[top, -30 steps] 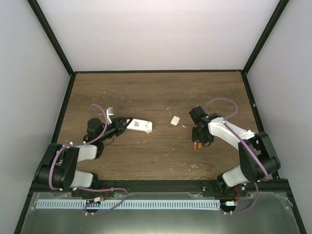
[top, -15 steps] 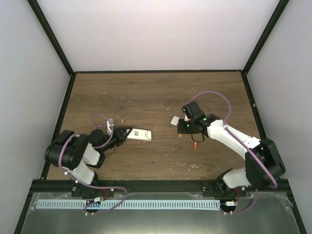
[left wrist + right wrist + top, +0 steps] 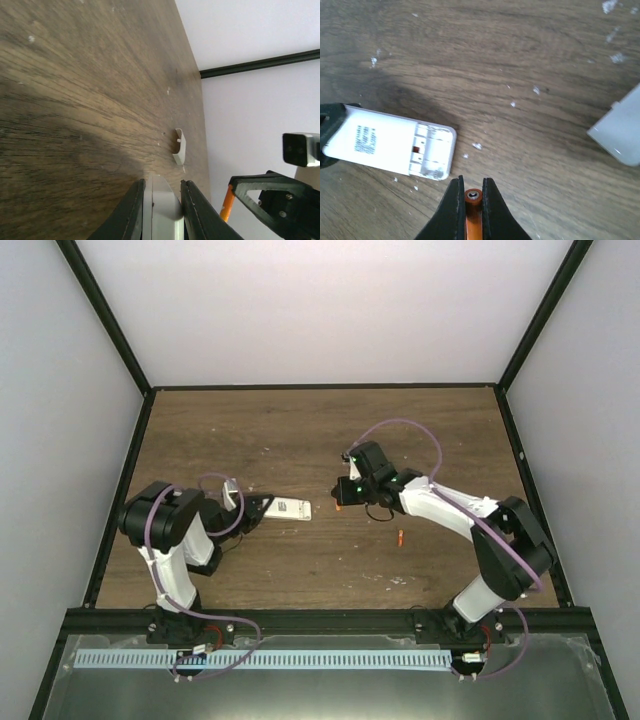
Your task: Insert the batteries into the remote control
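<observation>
Orange in colour, one battery (image 3: 473,212) is gripped between the closed right fingers (image 3: 451,212), its long axis running along them and one end toward the tips. Just beyond the tips and to their left, the remote control (image 3: 390,145) is held above the surface (image 3: 530,65), lengthwise across, with its open compartment end nearest. Its far end is clamped by the left fingers (image 3: 130,212). The other battery (image 3: 400,537) lies to the right of the right fingers.
</observation>
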